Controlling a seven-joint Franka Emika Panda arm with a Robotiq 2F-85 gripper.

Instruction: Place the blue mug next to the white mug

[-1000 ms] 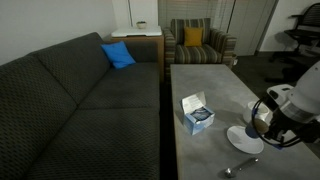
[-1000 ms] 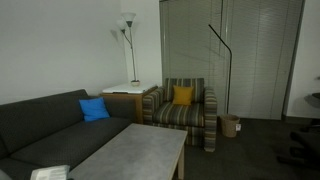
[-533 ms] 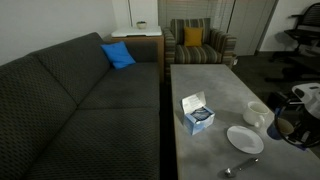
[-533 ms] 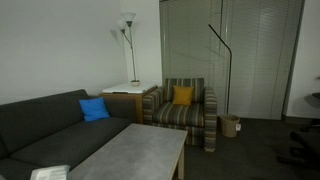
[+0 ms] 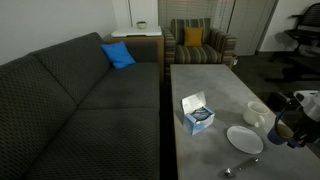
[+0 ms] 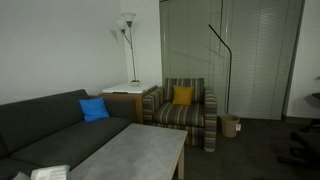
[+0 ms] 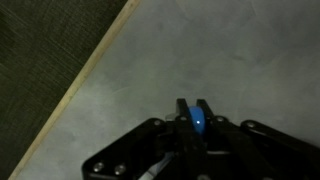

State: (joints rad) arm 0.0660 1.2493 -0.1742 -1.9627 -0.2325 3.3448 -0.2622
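Observation:
The white mug point(image 5: 258, 112) stands on the grey table point(image 5: 205, 80) near its right edge, just behind a flat white plate point(image 5: 244, 139). Right of them hangs my gripper point(image 5: 286, 124), shut on the dark blue mug point(image 5: 282, 132), which shows only as a dark shape with a brownish inside. In the wrist view the gripper point(image 7: 195, 108) has its two fingers pinched on the blue handle of the blue mug point(image 7: 200, 122), above bare grey tabletop. The rest of the mug is hidden by the gripper body.
A blue-and-white box point(image 5: 197, 113) sits mid-table and a spoon point(image 5: 238, 167) lies near the front edge. A dark sofa point(image 5: 80, 100) runs along the table's left side. The table edge point(image 7: 90, 65) crosses the wrist view diagonally, carpet beyond it.
The arm has moved right with the blue mug, away from the plate, and the white mug it covered a second ago now shows. The jaws stayed shut.

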